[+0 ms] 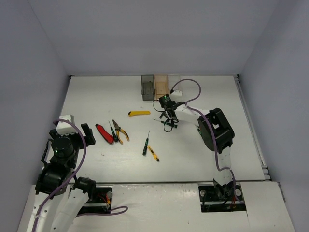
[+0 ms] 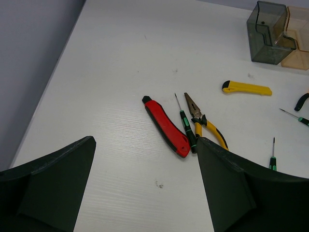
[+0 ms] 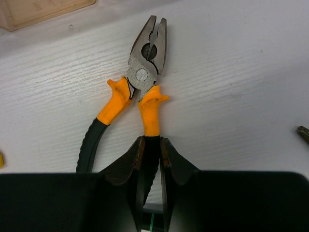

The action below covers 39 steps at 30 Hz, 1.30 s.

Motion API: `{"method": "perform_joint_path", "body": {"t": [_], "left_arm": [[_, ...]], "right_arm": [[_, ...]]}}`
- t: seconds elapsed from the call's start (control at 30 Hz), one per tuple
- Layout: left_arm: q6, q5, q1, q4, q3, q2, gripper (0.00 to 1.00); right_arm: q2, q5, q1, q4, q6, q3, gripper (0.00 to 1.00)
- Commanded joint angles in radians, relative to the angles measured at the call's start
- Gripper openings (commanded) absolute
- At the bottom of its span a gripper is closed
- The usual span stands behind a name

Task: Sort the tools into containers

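- Grasp step: the right gripper (image 3: 150,145) is clenched on one handle of the orange-and-black pliers (image 3: 143,72). The other handle splays free to the side.
- Pliers appear to lie flat on the table (image 1: 217,96), just in front of the row of bins: grey bin (image 1: 147,87), orange bin (image 1: 161,84), clear bin (image 1: 174,83).
- Long axis runs straight out from the gripper. The nose points away from it, toward the bins, with the tips slightly parted.
- Next move, as I judge it: lift, carry over a bin and let go. Held by one handle only, the pliers may swing or sag open.
- Left gripper (image 2: 145,142) hangs wide open and empty above the table near the red cutter (image 2: 166,128), other pliers (image 2: 205,123) and yellow knife (image 2: 246,88), all unsorted.
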Motion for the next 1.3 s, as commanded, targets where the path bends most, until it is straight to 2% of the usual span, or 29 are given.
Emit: {"method": "perform_joint_path", "body": {"t": [0.0,0.33,0.53,0.63,0.77,0.93,1.0,1.27], "left_arm": [[0.007,0.001,-0.005,0.06,0.012,0.021,0.82],[0.008,-0.001,-0.005,0.06,0.011,0.02,0.82],[0.008,0.0,-0.005,0.06,0.01,0.017,0.82],[0.009,-0.001,-0.005,0.059,0.01,0.017,0.82],[0.01,0.001,-0.006,0.059,0.012,0.02,0.82],[0.011,0.0,-0.006,0.059,0.009,0.018,0.82],[0.013,-0.004,-0.006,0.06,0.007,0.017,0.82],[0.016,-0.007,-0.005,0.061,0.006,0.018,0.82]], "right_arm": [[-0.073,0.046,0.004,-0.007,-0.052,-0.017,0.01],[-0.262,-0.001,0.003,0.025,-0.27,-0.058,0.0],[-0.364,-0.08,0.001,0.03,-0.449,-0.041,0.0],[-0.385,-0.062,-0.003,0.033,-0.553,-0.013,0.0],[-0.364,-0.013,-0.051,0.072,-0.723,0.047,0.0],[-0.284,-0.207,-0.166,0.112,-0.841,0.159,0.0],[-0.237,-0.25,-0.209,0.114,-0.877,0.2,0.0],[-0.086,-0.354,-0.253,0.121,-0.951,0.348,0.0]]}}
